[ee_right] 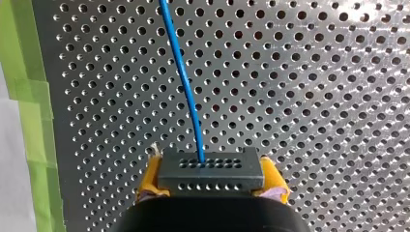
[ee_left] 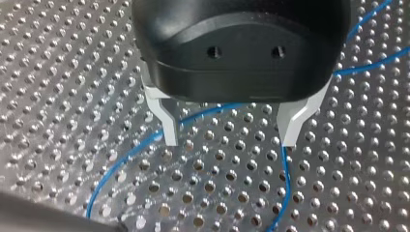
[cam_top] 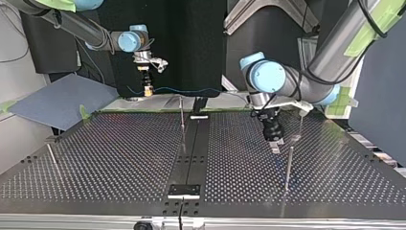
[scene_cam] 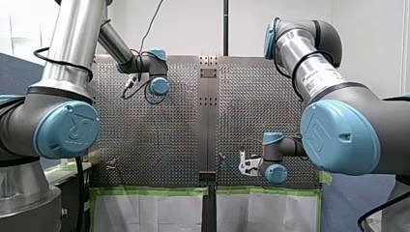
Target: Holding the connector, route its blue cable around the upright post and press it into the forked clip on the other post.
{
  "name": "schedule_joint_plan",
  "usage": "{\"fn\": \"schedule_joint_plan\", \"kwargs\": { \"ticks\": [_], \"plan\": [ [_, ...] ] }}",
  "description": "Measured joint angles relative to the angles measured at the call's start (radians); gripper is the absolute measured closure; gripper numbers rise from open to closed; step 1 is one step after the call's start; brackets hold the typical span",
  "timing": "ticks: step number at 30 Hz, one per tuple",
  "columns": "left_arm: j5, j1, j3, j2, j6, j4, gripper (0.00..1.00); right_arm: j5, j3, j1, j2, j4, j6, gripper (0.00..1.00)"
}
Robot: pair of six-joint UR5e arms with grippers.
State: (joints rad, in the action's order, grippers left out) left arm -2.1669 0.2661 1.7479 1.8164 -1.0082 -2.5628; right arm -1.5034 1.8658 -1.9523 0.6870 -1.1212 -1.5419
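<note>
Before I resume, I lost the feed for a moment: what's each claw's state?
Left claw: open, empty; the blue cable runs beneath it, ungripped.
Right claw: closed on the connector.

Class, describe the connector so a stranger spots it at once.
Over the perforated table, find my right gripper with yellow pads. Between them sits the connector: a dark grey block with rows of small holes, the blue cable leaving its face.

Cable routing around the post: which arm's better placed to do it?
Right. My right gripper is shut on the connector, the blue cable leaving it. My left gripper is open and holds nothing.
</note>
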Motion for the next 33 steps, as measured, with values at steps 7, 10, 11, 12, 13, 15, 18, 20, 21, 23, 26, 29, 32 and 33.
{"fn": "schedule_joint_plan", "kwargs": {
  "ticks": [7,10,11,12,13,15,18,20,21,23,26,29,32,33],
  "plan": [
    [0.038,-0.020,-0.001,0.000,0.016,0.007,0.00,0.000,0.000,-0.001,-0.002,-0.002,0.000,0.93],
    [0.042,-0.021,-0.001,0.000,0.026,0.003,0.00,0.000,0.000,-0.001,-0.003,-0.002,0.000,0.93],
    [0.039,-0.021,-0.001,0.000,0.027,0.001,0.00,0.000,0.000,-0.001,-0.004,-0.002,0.000,0.93],
    [0.036,-0.020,0.000,0.000,0.028,0.000,0.00,0.000,0.000,-0.001,-0.004,-0.002,0.000,0.93],
    [0.032,-0.019,0.000,0.000,0.028,-0.001,0.00,0.000,0.000,-0.001,-0.004,-0.002,0.000,0.93],
    [0.027,-0.017,0.000,0.000,0.030,-0.003,0.00,0.000,0.000,-0.001,-0.004,-0.002,0.000,0.93],
    [0.009,-0.010,0.000,0.000,0.041,-0.011,0.00,0.000,0.000,-0.001,-0.006,-0.003,0.000,0.93],
    [-0.006,-0.005,0.000,0.000,0.049,-0.020,0.00,0.000,0.000,0.000,-0.006,-0.004,0.000,0.93],
    [-0.012,-0.002,0.000,0.000,0.052,-0.024,0.00,0.000,0.000,0.000,-0.007,-0.004,0.000,0.93],
    [-0.023,0.005,0.000,0.000,0.055,-0.033,0.00,0.000,0.000,0.000,-0.007,-0.005,0.000,0.93],
    [-0.031,0.015,0.001,0.000,0.057,-0.038,0.00,0.000,0.000,0.000,-0.008,-0.007,0.000,0.93],
    [-0.031,0.023,0.001,0.000,0.059,-0.038,0.00,0.000,0.000,-0.001,-0.009,-0.008,0.000,0.93],
    [-0.030,0.026,0.001,0.000,0.066,-0.038,0.00,0.000,0.000,-0.001,-0.009,-0.008,0.000,0.93],
    [-0.030,0.028,0.001,0.000,0.067,-0.038,0.00,0.000,0.000,-0.001,-0.009,-0.008,0.000,0.93]
  ]
}}
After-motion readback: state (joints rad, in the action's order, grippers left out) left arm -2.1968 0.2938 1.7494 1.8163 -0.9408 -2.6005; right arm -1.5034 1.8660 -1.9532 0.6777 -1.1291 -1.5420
